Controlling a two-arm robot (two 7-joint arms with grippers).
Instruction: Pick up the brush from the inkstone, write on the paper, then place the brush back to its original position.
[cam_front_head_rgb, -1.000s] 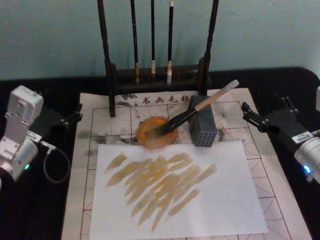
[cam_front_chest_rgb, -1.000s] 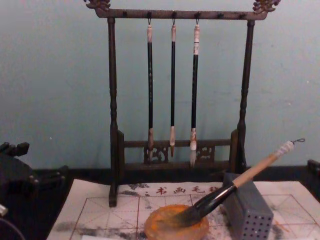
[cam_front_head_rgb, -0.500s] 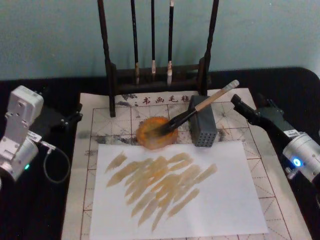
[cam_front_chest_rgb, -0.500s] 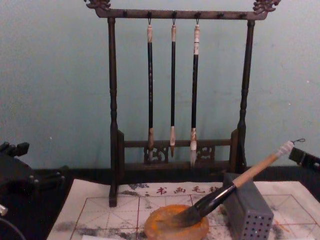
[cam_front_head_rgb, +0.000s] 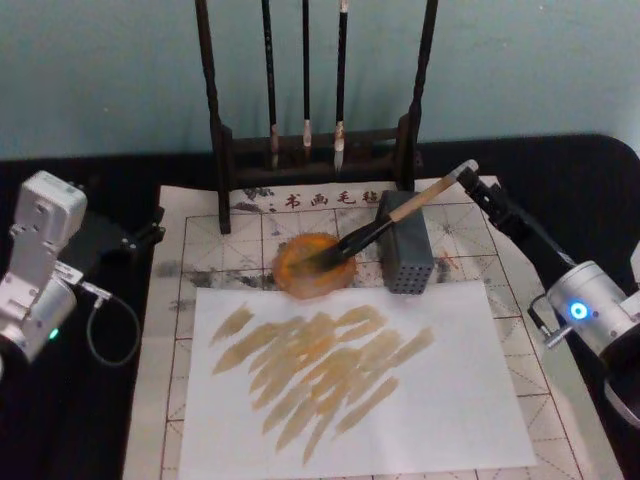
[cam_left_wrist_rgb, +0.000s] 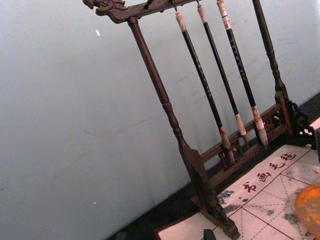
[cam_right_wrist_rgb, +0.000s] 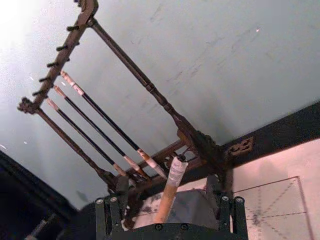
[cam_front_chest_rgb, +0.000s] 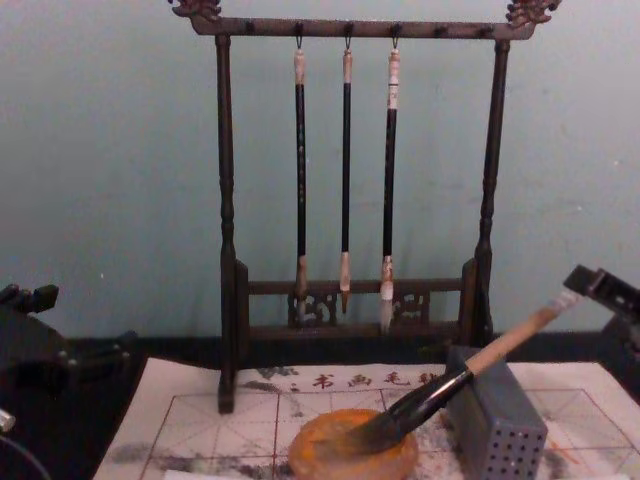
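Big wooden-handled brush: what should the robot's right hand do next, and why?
Probably close the right gripper on the thick pale-wood-and-black brush. Its open fingers stand either side of the handle's upper end, while the tip lies in the round orange-brown inkstone. The left gripper sits parked at left.

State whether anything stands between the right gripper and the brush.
Nothing visible does. The right gripper is open, fingers flanking the brush near its top; the block sits beneath the handle, not between.

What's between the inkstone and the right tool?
In the head view, the grey block stands between the inkstone and the right tool, the brush leaning across it.
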